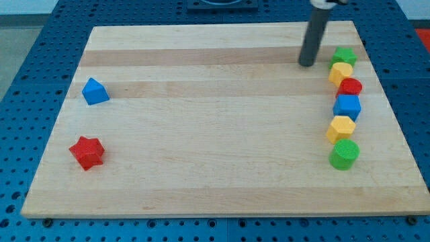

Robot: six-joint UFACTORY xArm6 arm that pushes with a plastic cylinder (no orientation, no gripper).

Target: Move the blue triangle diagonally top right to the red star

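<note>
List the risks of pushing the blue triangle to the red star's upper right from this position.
1. My tip sits at the view's top right, far from the blue triangle at the left, so the long crossing could arrive off line.
2. The tip stands just left of the green block and yellow block heading the right-hand column; a careless start may nudge them.
3. The triangle lies almost straight above the red star, near the board's left edge; an off-centre push may spin it.

Rod (316, 33) cut off by the view's top, red block (350, 86) partly hidden behind blue block (347, 106)
</note>
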